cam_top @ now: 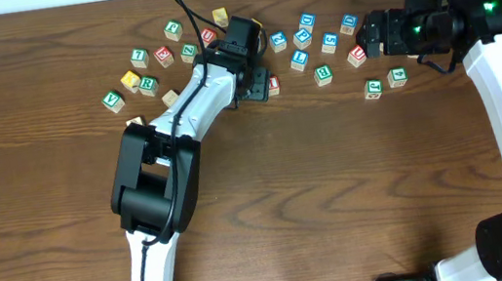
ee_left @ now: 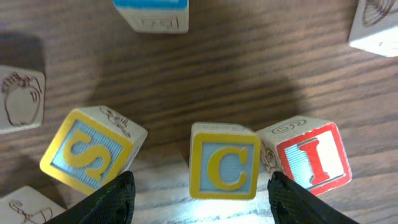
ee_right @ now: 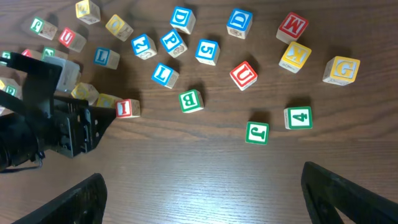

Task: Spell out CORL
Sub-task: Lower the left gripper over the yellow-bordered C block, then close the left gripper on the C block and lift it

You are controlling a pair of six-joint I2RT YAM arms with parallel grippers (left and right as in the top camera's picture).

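one yellow c cube [ee_left: 225, 169] sits inside the open left pincer [ee_left: 202, 198].

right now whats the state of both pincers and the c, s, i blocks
left pincer: open, straddling c block
right pincer: open, empty
c block: on table, ungripped
s block: on table, turned askew
i block: on table, right beside c block

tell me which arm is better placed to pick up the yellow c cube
Left. The left end effector, open, straddles the yellow C cube; the right end effector hangs open farther away.
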